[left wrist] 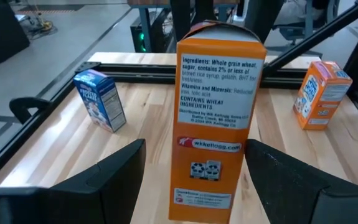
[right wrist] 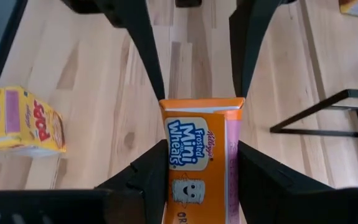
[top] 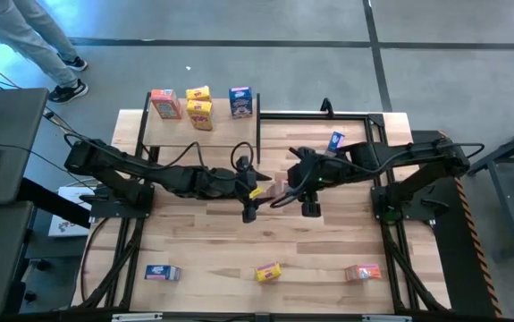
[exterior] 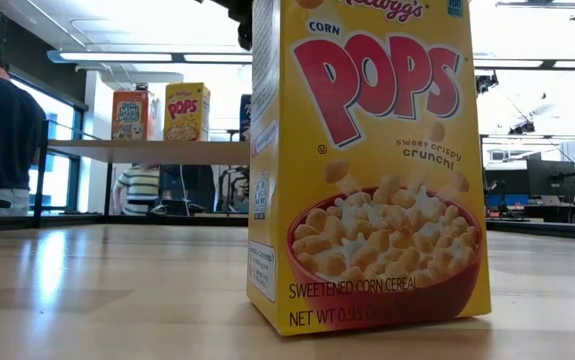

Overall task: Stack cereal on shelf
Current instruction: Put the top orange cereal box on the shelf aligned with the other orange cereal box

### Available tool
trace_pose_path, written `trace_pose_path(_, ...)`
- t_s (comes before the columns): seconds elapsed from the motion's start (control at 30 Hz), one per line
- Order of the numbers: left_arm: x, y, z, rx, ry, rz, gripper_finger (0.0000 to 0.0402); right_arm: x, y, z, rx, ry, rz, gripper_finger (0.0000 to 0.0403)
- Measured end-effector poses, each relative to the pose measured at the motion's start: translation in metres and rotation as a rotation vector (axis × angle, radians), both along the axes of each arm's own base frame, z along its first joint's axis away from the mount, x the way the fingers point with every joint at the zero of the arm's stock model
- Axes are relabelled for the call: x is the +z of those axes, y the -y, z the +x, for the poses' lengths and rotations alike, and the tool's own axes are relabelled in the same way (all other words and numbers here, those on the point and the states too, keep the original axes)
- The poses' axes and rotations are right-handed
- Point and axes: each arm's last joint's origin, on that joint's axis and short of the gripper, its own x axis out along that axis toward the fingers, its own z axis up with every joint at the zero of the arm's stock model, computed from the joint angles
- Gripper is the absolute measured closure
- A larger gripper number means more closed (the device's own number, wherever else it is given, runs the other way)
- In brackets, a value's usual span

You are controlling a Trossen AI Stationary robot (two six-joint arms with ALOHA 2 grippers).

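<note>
At the middle of the desk, the right gripper [right wrist: 197, 171] has its jaws pinching an orange Mini-Wheats box [right wrist: 200, 155]. Facing it, the left gripper [left wrist: 194, 180] holds its jaws spread on either side of the same box. Four boxes stand on the shelf [top: 172, 134] at the desk's far left corner.

Orange cereal box [right wrist: 198, 158] held up above mid-table, four boxes on shelf [top: 172, 134], others scattered on tabletop

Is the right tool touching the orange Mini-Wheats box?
Touching: the right wrist view shows the right tool with both fingers pressed against the orange Mini-Wheats box.
</note>
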Motion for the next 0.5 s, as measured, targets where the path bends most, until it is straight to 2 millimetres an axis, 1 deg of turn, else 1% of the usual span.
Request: trace_pose_path(0.5,0.0015,-0.0019,0.0008,0.006,0.017,-0.003,0.0135,0.0061,-0.0012,0.0066,0.006,0.091,0.021,0.0251)
